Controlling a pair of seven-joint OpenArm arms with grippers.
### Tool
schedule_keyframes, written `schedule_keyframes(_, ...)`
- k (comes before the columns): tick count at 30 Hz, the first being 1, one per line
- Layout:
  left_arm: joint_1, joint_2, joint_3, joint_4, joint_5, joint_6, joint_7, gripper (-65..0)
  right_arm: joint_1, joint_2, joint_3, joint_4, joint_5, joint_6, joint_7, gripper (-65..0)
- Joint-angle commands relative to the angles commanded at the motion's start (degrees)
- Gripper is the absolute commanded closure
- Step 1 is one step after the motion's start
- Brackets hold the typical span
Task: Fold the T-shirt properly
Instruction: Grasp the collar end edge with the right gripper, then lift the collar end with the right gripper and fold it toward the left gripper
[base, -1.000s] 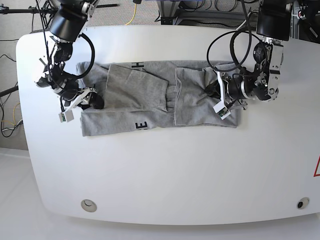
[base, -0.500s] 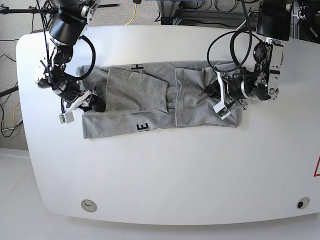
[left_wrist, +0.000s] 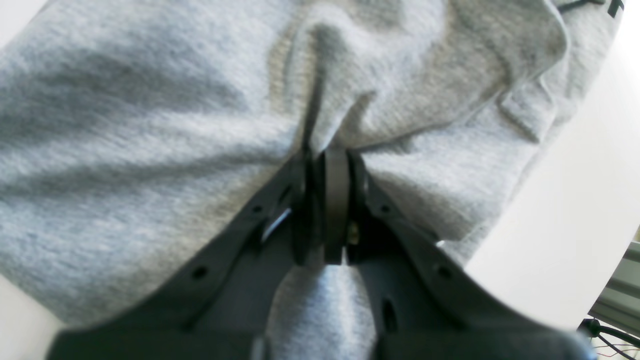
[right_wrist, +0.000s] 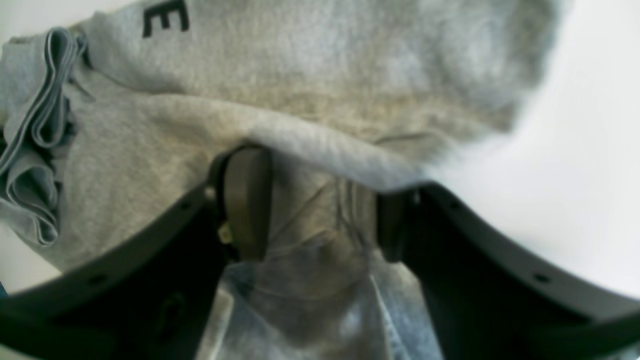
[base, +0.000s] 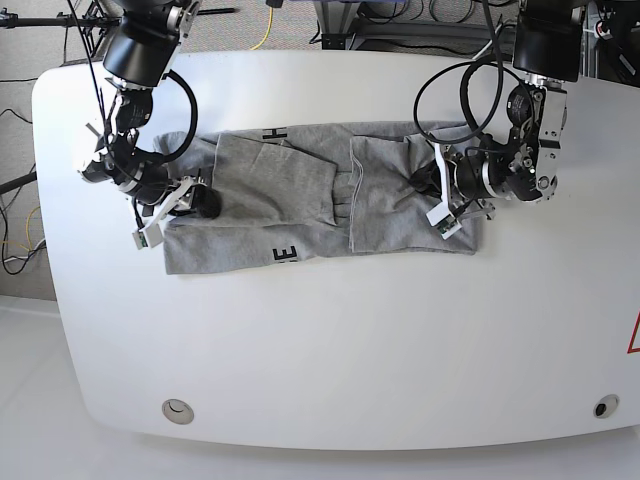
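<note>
White tabletop fills your base view, and the T-shirt lies across its upper half as a long, partly folded band. Your left gripper sits at the band's end on that view's right; its wrist camera shows the two pads pressed together with a ridge of grey cloth pinched between them, so it is clenched on the T-shirt. Your right gripper is at the opposite end. From its wrist camera you see the jaws standing apart, with a fold of the T-shirt draped over them and cloth lying in the gap; one pad touches the fabric, but nothing is pinched.

Compared with a second ago, your right gripper has moved a little further inward over the shirt's edge; it was already on the cloth. Your left gripper and the cloth around it look unchanged.

You are looking at heather-grey fabric, with flaps folded inward toward the middle. Black block letters peek out at the top edge and the bottom edge of the band, and an "E" shows in the right wrist view.
</note>
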Motion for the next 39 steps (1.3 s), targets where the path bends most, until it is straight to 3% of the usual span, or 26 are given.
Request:
schedule_keyframes(7,0.0,0.0,-0.2,0.0,0.0,0.0,-0.1,0.0,-0.2,-0.1,-2.8,0.7,0.0,0.00,0.0,-0.4)
schedule_keyframes(17,-0.1,0.0,-0.2,0.0,0.0,0.0,-0.1,0.0,0.2,-0.1,-7.9,1.5,0.4,0.00,0.1,0.0)
schedule_keyframes(22,-0.2,0.1,-0.2,0.0,0.0,0.0,-0.1,0.0,0.0,-0.1,-8.6,6.7,0.4,0.00,-0.2,0.0)
schedule_keyframes(39,-0.3,1.3,-0.2,0.0,0.0,0.0,-0.3,0.0,0.1,-3.5,-8.8,22.5,0.4,0.00,-10.1,0.0)
